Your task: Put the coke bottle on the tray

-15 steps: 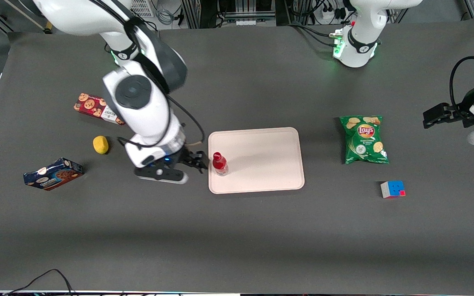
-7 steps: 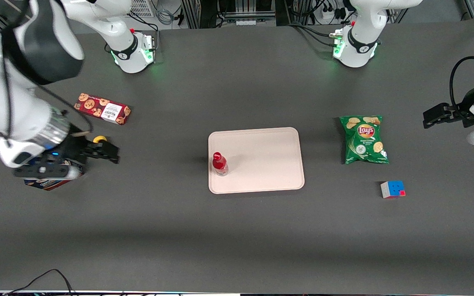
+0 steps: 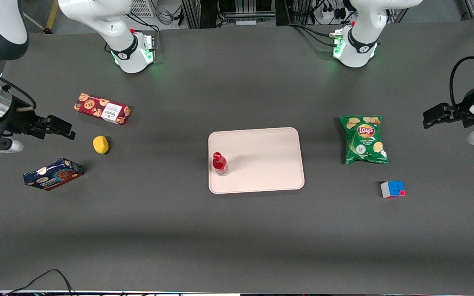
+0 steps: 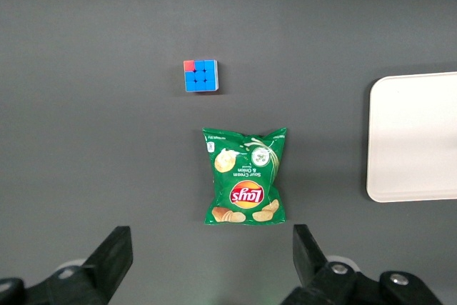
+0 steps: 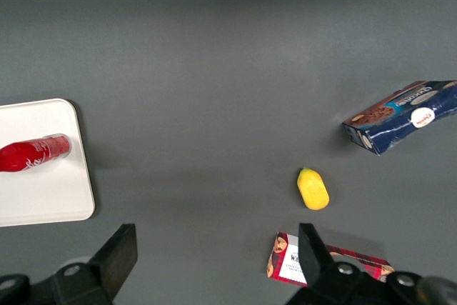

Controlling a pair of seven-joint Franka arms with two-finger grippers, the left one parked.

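One coke bottle is standing upright on one tray, near its edge. Two snack boxes, one lemon, one chip bag, one cube. The gripper is hovering open, empty, at the working arm's end.

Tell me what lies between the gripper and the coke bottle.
In the front view, the open gripper hangs at the working arm's end; the coke bottle stands on the tray. Only the yellow lemon lies roughly between them.

Red-capped, red-labelled coke bottle on pale pinkish-beige tray; black pincer.
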